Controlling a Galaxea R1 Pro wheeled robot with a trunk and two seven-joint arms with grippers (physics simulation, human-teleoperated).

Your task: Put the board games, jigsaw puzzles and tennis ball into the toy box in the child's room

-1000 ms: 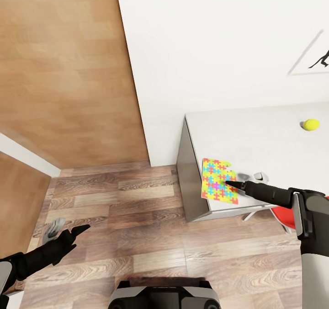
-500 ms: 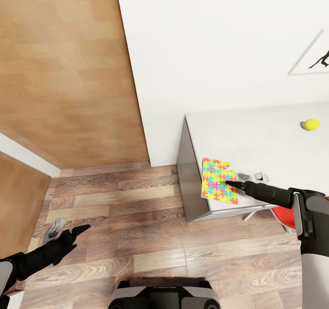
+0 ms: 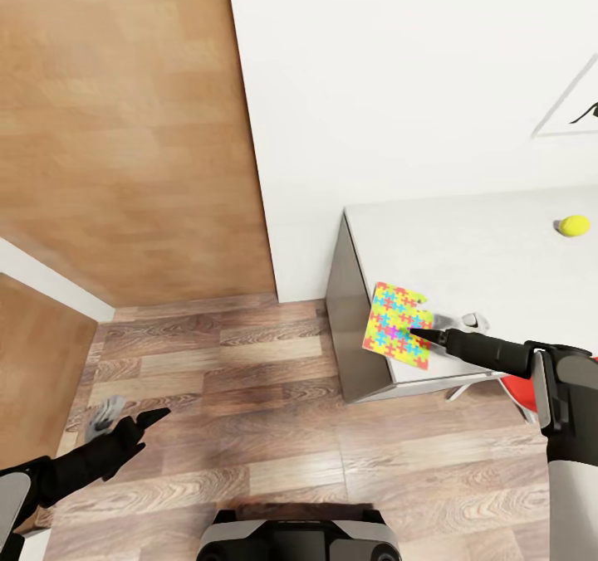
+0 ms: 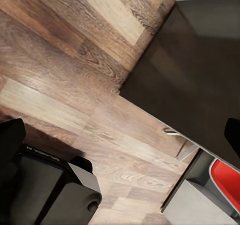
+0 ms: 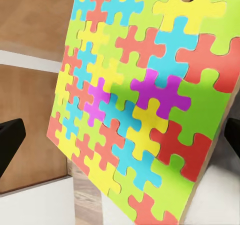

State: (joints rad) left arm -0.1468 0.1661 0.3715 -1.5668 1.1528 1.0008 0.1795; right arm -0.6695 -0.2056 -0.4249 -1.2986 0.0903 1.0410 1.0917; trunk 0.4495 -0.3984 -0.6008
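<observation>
Jigsaw puzzle (image 3: pixel 397 326): a bright multicoloured sheet seen tilted at the near left corner of the bench (image 3: pixel 482 254), part of it past the bench edge; shown close up in the right wrist view (image 5: pixel 145 100)
Right claw (image 3: pixel 418 333): its tip is set against the puzzle; whether it is clamped on the sheet cannot be told
Tennis ball (image 3: pixel 574 226): resting on the bench top, well apart from the puzzle
Left claw (image 3: pixel 149 421): held low over the wooden floor (image 3: pixel 249 395); fingers wide apart
Red seat (image 3: pixel 517 385): seen beside the bench
</observation>
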